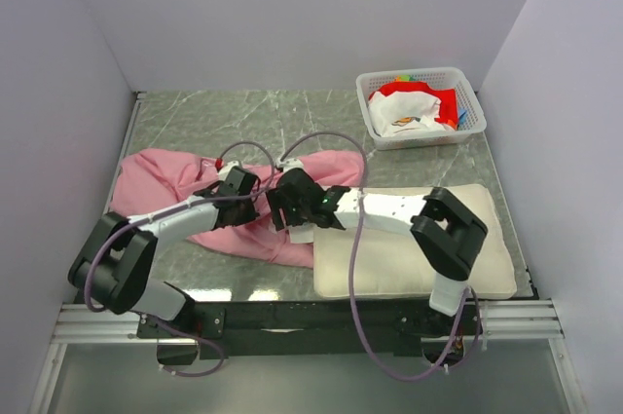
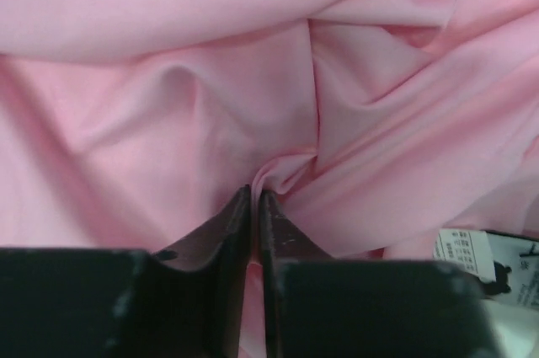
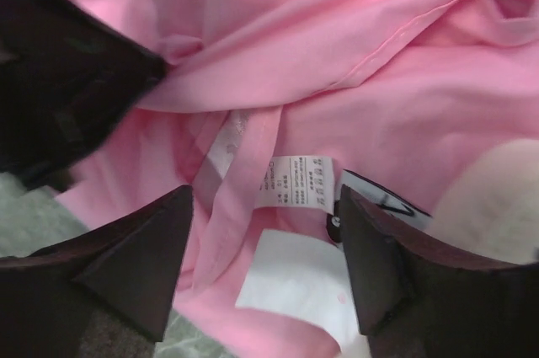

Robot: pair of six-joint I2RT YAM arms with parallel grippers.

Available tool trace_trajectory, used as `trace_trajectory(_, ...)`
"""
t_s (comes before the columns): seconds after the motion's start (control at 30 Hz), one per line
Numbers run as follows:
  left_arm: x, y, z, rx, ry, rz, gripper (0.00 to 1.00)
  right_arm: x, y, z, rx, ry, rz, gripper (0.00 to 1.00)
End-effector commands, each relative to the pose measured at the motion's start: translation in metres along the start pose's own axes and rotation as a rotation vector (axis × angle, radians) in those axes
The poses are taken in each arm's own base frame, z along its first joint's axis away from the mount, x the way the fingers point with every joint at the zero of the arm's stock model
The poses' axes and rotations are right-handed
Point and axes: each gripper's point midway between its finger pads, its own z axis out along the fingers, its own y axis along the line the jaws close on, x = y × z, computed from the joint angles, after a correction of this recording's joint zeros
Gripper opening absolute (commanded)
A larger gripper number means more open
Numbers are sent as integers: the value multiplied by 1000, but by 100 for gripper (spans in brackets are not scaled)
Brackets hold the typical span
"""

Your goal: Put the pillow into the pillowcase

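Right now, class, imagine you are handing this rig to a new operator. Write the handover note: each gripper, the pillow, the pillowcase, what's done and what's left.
Left gripper: shut on a fold of the pillowcase.
Right gripper: open, straddling the case's edge by its care label.
Pillow: flat on the table, right of the case, outside it.
Done: one grip on the fabric.
Left: open the mouth, feed the pillow in.

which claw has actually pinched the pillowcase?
The left claw: its jaws are pressed together on a fold of the pink pillowcase. The right claw stands wide open over the white care label, gripping nothing.
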Motion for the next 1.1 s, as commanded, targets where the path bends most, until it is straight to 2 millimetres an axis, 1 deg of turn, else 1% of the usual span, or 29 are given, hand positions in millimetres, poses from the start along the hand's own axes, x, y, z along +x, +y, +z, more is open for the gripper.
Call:
trace_trajectory(0.0,-19,-3,-19,67,-63,-42,7,-9,19,17,-35,-16,50,73)
trace_trajectory(0.07,-26,1,-27,69,-89,-71,1,-1,17,26,-22,5,60,67)
trace_trajectory(0.1,-36,0,-38,89,-129,-90,1,1,17,28,-19,12,61,65)
trace_trajectory(0.13,-39,1,-44,94,-141,-102,1,6,14,32,-4,20,62,56)
trace_trajectory(0.17,-45,1,-50,101,-159,-115,2,7,11,33,9,25,64,51)
trace_trajectory(0.2,-55,-3,-64,137,-198,-128,2,10,9,34,19,30,65,45)
trace_trajectory(0.23,-58,-3,-71,148,-214,-133,2,12,7,35,25,35,73,31)
trace_trajectory(0.3,-70,-8,-87,186,-255,-146,4,18,-2,34,67,43,78,19)
trace_trajectory(0.33,-71,-7,-91,186,-255,-144,3,17,-4,31,80,34,91,9)
trace_trajectory(0.37,-74,-8,-94,190,-261,-147,2,23,-13,29,108,38,95,7)
trace_trajectory(0.4,-79,-11,-101,207,-275,-150,2,23,-15,26,116,31,107,6)
trace_trajectory(0.43,-78,-12,-103,215,-273,-148,2,17,-13,20,105,9,117,6)
trace_trajectory(0.47,-80,-14,-107,228,-279,-148,3,24,-16,17,106,20,120,6)
trace_trajectory(0.5,-81,-16,-109,238,-278,-148,3,19,-14,11,91,2,131,6)
trace_trajectory(0.57,-78,-21,-111,265,-261,-137,2,21,-13,5,72,-3,137,6)
trace_trajectory(0.6,-77,-22,-112,273,-254,-137,1,15,-9,-3,45,-19,138,3)
trace_trajectory(0.67,-76,-24,-117,293,-250,-140,1,15,-7,-9,30,-18,130,2)
trace_trajectory(0.7,-76,-24,-120,303,-254,-140,1,8,-5,-19,20,-40,123,6)
trace_trajectory(0.73,-76,-24,-123,308,-257,-143,1,5,-5,-26,12,-48,120,15)
trace_trajectory(0.77,-76,-24,-127,322,-267,-144,1,5,-6,-32,3,-53,112,28)
trace_trajectory(0.8,-77,-25,-129,334,-271,-146,1,-10,-1,-53,-29,-103,109,52)
trace_trajectory(0.83,-75,-25,-129,341,-268,-144,1,-17,1,-63,-34,-131,100,61)
trace_trajectory(0.87,-73,-26,-129,347,-261,-142,1,-23,-1,-76,-24,-152,85,68)
trace_trajectory(0.9,-71,-28,-128,357,-249,-139,1,-37,-2,-96,-21,-201,72,76)
trace_trajectory(0.93,-71,-29,-127,359,-245,-138,1,-45,-12,-105,38,-240,66,80)
trace_trajectory(0.97,-69,-30,-126,363,-240,-137,1,-44,-21,-114,82,-234,56,85)
trace_trajectory(1.0,-68,-31,-126,371,-230,-137,1,-46,-27,-120,111,-242,35,93)
trace_trajectory(1.03,-69,-32,-127,377,-237,-138,1,-45,-38,-122,166,-242,30,96)
trace_trajectory(1.07,-71,-34,-130,385,-241,-137,1,-40,-57,-124,256,-225,16,97)
